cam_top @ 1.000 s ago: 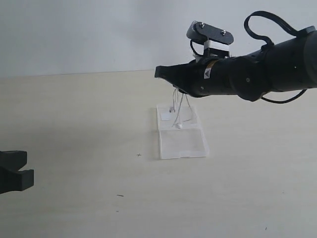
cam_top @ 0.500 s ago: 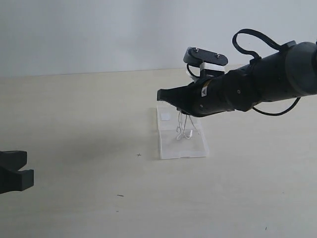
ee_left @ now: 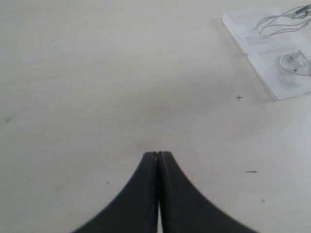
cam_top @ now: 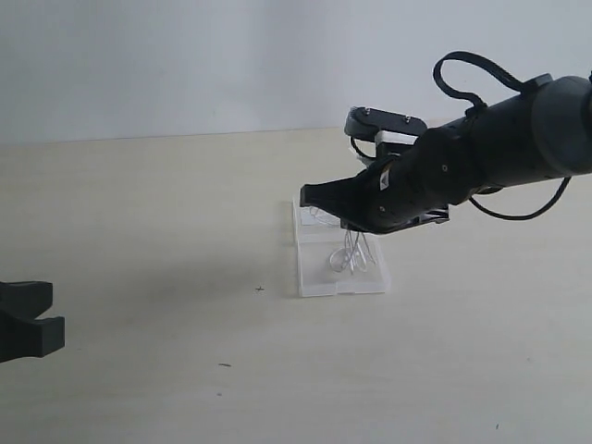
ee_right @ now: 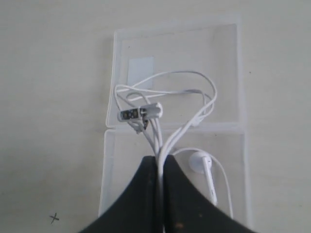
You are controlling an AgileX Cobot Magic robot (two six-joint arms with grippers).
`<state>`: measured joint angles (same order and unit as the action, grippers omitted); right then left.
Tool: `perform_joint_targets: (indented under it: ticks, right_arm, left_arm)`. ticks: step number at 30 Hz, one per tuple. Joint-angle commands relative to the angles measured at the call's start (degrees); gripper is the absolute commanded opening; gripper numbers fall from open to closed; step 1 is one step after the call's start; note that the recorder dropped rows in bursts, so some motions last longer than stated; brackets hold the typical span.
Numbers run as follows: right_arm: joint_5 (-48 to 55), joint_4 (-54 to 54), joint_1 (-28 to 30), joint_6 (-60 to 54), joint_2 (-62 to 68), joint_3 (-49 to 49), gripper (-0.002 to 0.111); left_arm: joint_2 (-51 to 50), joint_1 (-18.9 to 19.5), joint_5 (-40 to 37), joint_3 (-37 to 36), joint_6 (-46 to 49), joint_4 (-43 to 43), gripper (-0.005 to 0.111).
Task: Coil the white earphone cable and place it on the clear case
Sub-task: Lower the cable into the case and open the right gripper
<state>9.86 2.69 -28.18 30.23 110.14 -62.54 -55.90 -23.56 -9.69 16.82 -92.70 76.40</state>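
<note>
While the white earphone cable (ee_right: pixel 156 133) is hanging in a loose bundle straight out from the tips of the right pincer (ee_right: pixel 159 167), its loops are spreading over the clear case (ee_right: pixel 223 48). The inline piece (ee_right: pixel 140 113) is lying near the hinge line, and one earbud (ee_right: pixel 199 162) is over the half nearer the pincer. The bundle's long axis is running in line with the jaws, which are clamped together on the gathered strands. You are holding directly above the case, so by my reading only a short lowering and a release are remaining. Your left pincer (ee_left: pixel 158 155) is pressed together on nothing, hovering over the surface (cam_top: pixel 166 203) well apart from the case.
</note>
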Motion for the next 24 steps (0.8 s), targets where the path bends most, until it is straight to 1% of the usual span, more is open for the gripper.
perform_joint_targets:
  ticks: [1, 5, 9, 12, 16, 21, 24]
  right_arm:
    - [6.6, 0.19, 0.22, -1.84, 2.12, -5.91, 0.0]
    - [18.98, 0.19, 0.22, -4.07, 6.76, -15.15, 0.0]
    - [33.52, 0.06, 0.22, -8.25, 10.9, -24.26, 0.0]
    - [41.77, -1.33, 0.22, -11.37, 13.29, -30.17, 0.0]
    - [47.45, -4.17, 0.22, -15.22, 16.43, -36.34, 0.0]
    - [50.74, -4.27, 0.22, -15.72, 20.94, -41.77, 0.0]
    - [50.87, -4.06, 0.22, -15.72, 23.05, -44.11, 0.0]
  left_arm:
    - [0.23, 0.27, 0.8, -0.26, -0.42, -0.1, 0.0]
    - [0.23, 0.27, 0.98, -0.26, -0.42, -0.1, 0.0]
    - [0.23, 0.27, 1.01, -0.26, -0.42, -0.1, 0.0]
    - [0.23, 0.27, 1.01, -0.26, -0.42, -0.1, 0.0]
    - [0.23, 0.27, 1.73, -0.26, -0.42, -0.1, 0.0]
    - [0.23, 0.27, 2.3, -0.26, -0.42, -0.1, 0.0]
    - [0.23, 0.27, 2.57, -0.26, -0.42, -0.1, 0.0]
